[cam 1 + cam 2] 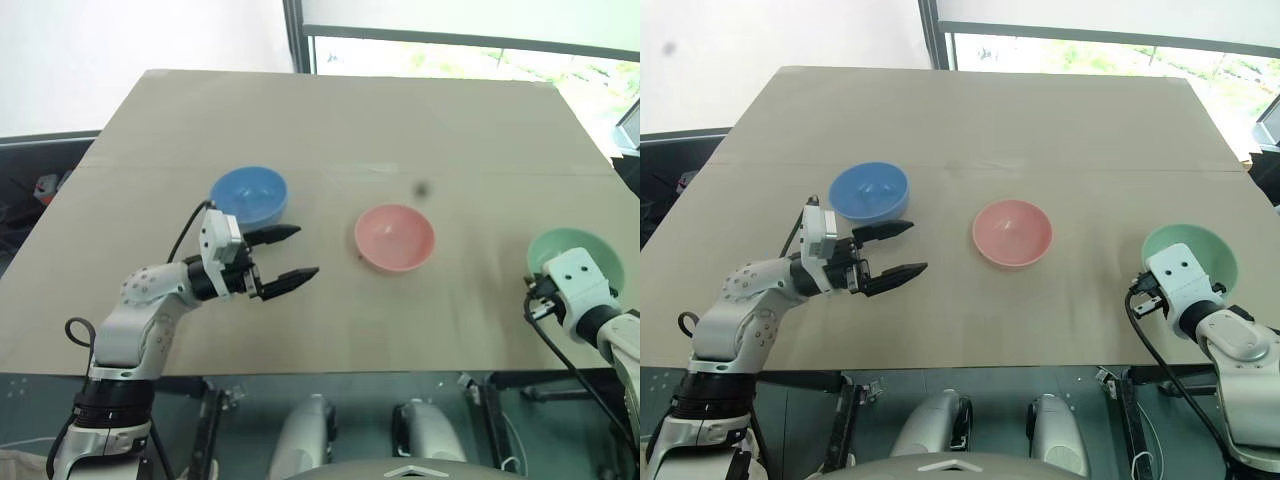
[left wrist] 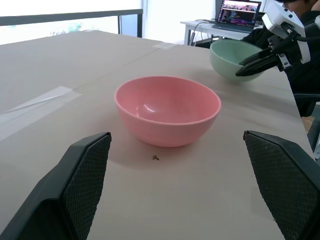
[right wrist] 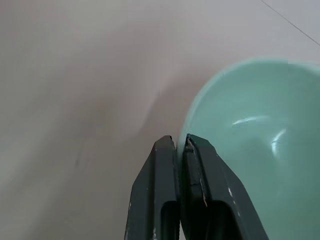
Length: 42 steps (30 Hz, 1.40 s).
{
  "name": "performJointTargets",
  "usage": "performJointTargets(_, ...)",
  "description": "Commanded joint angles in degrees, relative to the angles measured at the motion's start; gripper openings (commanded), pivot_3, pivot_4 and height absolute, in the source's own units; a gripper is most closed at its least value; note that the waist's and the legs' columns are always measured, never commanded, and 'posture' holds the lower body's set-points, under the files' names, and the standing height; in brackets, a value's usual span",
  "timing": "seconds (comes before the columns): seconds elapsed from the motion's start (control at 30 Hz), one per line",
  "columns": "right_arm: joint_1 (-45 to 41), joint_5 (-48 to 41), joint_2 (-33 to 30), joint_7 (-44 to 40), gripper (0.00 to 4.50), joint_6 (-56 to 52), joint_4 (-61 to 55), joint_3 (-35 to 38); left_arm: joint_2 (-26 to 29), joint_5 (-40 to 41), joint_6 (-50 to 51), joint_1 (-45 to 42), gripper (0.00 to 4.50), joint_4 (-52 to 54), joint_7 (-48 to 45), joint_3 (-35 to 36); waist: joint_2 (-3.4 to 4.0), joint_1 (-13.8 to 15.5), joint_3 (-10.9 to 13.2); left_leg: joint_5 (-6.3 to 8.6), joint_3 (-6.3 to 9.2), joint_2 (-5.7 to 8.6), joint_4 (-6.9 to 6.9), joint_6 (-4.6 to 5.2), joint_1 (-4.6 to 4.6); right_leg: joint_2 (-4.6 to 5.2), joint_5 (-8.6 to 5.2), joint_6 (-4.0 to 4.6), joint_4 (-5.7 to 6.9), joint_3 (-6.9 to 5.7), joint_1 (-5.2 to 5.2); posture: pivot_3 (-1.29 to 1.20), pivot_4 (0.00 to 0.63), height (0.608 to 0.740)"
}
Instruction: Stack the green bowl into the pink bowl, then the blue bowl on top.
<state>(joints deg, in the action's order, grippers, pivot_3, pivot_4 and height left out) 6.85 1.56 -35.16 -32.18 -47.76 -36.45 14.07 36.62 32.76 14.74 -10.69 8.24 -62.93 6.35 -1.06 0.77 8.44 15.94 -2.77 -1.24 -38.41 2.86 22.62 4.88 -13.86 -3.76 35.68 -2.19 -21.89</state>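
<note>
Green bowl (image 1: pixel 1193 255) is held just off the table (image 1: pixel 970 130) at the near right corner, by the right edge. Right gripper (image 3: pixel 181 145) is pinched on its near rim, one finger inside, one outside, jaws closed on the wall. Bowl is lifted clear of the table.

Pink bowl (image 1: pixel 1012 233) upright mid-table, a bit nearer the front edge, well apart from the green one. Blue bowl (image 1: pixel 869 191) upright toward the left side, slightly farther back than the pink.

Left gripper (image 1: pixel 902 250) hangs just in front of the blue bowl, jaws spread wide, holding nothing, pointing across at the pink bowl. Far finger (image 1: pixel 883 231) near the blue bowl's rim; contact can't be told.
</note>
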Motion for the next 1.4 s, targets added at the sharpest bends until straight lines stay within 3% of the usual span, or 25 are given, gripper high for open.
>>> performJointTargets(0.03, -7.1, -4.6, -0.7, -2.9, 0.08, 6.3, -3.3, -2.0, -0.5, -0.9, -0.2, 0.8, 4.50, 2.6, 4.6, 2.3, 0.01, -0.2, 0.0, 0.00, 0.00, -0.01, 0.00, 0.00, -0.01, -0.01, 0.00, 0.00, 0.01, 0.00, 0.00, 0.00, 0.150, 0.740)
performJointTargets(0.17, -16.1, -10.6, 1.4, -6.3, 0.08, 7.9, -5.9, -7.8, -1.0, -3.2, 1.1, 1.3, 4.50, 3.3, 10.7, 2.6, -0.01, -0.9, 0.0, -0.01, 0.05, -0.06, 0.02, -0.01, -0.10, -0.06, 0.00, 0.00, 0.10, 0.01, 0.02, 0.00, 0.150, 0.740)
performJointTargets(0.33, -27.9, -9.9, 4.2, -11.9, 0.08, 11.9, 0.8, -25.6, -2.1, -10.7, -0.8, 0.5, 4.50, 4.0, 20.9, 2.8, -0.07, -0.1, 0.0, 0.01, 0.13, 0.00, 0.00, 0.02, 0.07, 0.01, 0.01, 0.00, 0.05, -0.09, 0.00, 0.00, 0.150, 0.740)
performJointTargets(0.47, -32.6, -7.2, 6.2, -11.3, 1.38, 17.7, 10.9, -30.1, -2.2, -13.8, -0.8, 0.4, 4.50, 5.4, 25.1, 3.5, -0.11, 0.2, 0.0, 0.01, 0.13, 0.04, -0.05, 0.03, 0.12, 0.02, 0.01, 0.00, 0.06, -0.12, -0.04, 0.00, 0.150, 0.740)
performJointTargets(0.57, -33.3, -8.6, 7.1, -10.2, 2.58, 19.0, 10.3, -27.7, -1.1, -16.7, -0.1, 0.3, 4.50, 6.4, 28.0, 4.1, -0.11, 0.1, 0.0, 0.01, 0.10, 0.07, -0.07, 0.03, 0.14, 0.04, 0.02, 0.00, 0.06, -0.12, -0.04, 0.00, 0.150, 0.740)
performJointTargets(0.63, -32.8, -10.7, 7.6, -10.0, 3.53, 18.9, 7.8, -25.2, 0.8, -19.9, 6.2, -0.4, 4.50, 8.5, 31.6, 3.4, -0.10, 0.0, 0.0, 0.00, 0.11, 0.03, -0.04, 0.02, 0.14, 0.01, 0.02, 0.00, 0.09, -0.14, -0.04, 0.00, 0.150, 0.740)
performJointTargets(0.8, -31.9, -19.1, 7.3, -9.9, 3.53, 13.9, 0.5, -18.8, 8.9, -29.7, 17.2, -7.6, 4.50, 9.8, 31.3, -5.6, -0.10, 0.1, 0.0, -0.02, 0.17, 0.04, -0.01, -0.03, 0.17, -0.03, 0.01, -0.01, 0.13, -0.24, -0.05, 0.00, 0.150, 0.740)
performJointTargets(0.97, -28.0, -21.9, 5.3, -9.0, 3.53, 13.3, -3.2, -15.7, 12.3, -34.2, 22.1, -14.9, 4.50, 6.4, 27.2, -13.1, -0.12, 0.0, 0.0, -0.01, 0.11, 0.10, -0.01, -0.02, 0.13, -0.01, 0.02, -0.02, 0.14, -0.18, -0.01, 0.00, 0.150, 0.740)
performJointTargets(1.07, -26.3, -22.6, 4.6, -7.8, 3.64, 13.1, -4.2, -14.3, 13.5, -35.3, 20.2, -16.8, 3.74, 4.1, 24.1, -15.4, -0.11, -0.1, 0.0, -0.02, 0.08, 0.15, 0.03, -0.03, 0.16, -0.08, 0.01, -0.01, 0.15, -0.16, -0.07, 0.00, 0.150, 0.740)
performJointTargets(1.2, -24.2, -23.5, 3.6, -6.5, 3.64, 12.9, -5.2, -12.7, 12.9, -36.7, 17.5, -19.2, 2.35, -0.4, 22.4, -17.0, -0.11, 0.0, 0.0, -0.02, 0.02, 0.11, 0.03, -0.04, 0.17, -0.12, 0.01, -0.01, 0.15, -0.11, -0.14, 0.00, 0.150, 0.740)
performJointTargets(1.33, -22.1, -23.5, 2.8, -5.6, 3.64, 13.4, -5.8, -11.6, 12.3, -37.9, 15.4, -20.7, 0.64, -4.0, 21.6, -17.8, -0.12, 0.1, 0.0, -0.02, 0.03, 0.12, 0.00, -0.02, 0.19, -0.09, 0.01, -0.01, 0.14, -0.10, -0.13, 0.00, 0.150, 0.740)
performJointTargets(1.4, -21.2, -23.6, 2.4, -5.3, 3.64, 13.6, -6.1, -11.0, 12.0, -38.3, 13.9, -21.1, 0.12, -5.3, 21.6, -17.8, -0.14, 0.1, 0.0, -0.02, 0.04, 0.12, 0.00, -0.02, 0.20, -0.08, 0.01, -0.02, 0.14, -0.10, -0.13, 0.00, 0.150, 0.740)
